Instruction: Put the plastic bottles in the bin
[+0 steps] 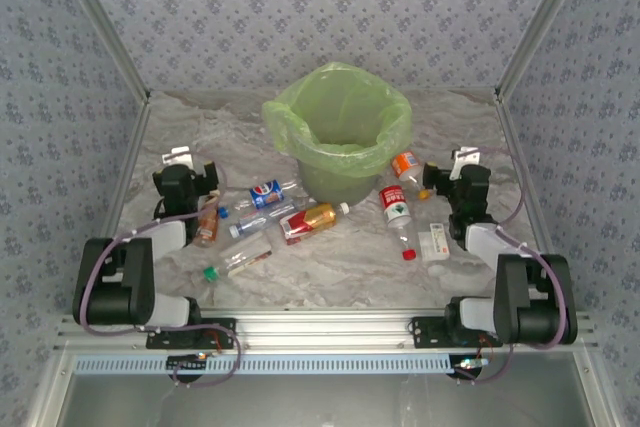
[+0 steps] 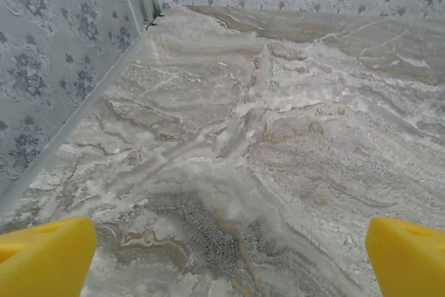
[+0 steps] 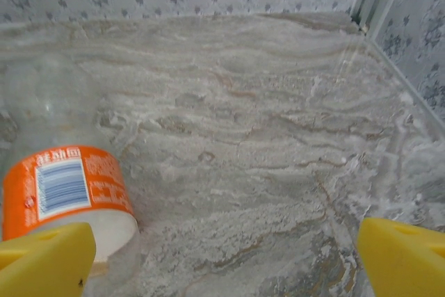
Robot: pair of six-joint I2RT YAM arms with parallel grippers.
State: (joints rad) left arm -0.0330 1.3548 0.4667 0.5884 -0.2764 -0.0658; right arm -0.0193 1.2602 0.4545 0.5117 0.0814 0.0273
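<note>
Orange-labelled bottle [image 3: 69, 193] lay on its side just left of the wide-open right end effector [image 3: 226, 259], well apart from the equally wide-open left end effector [image 2: 229, 255].

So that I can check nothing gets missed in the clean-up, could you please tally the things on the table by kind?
plastic bottles: 7, all lying outside the bin (the left cluster is tight, so the count there is less sure)
white box: 1
bin: 1
total: 9
</note>
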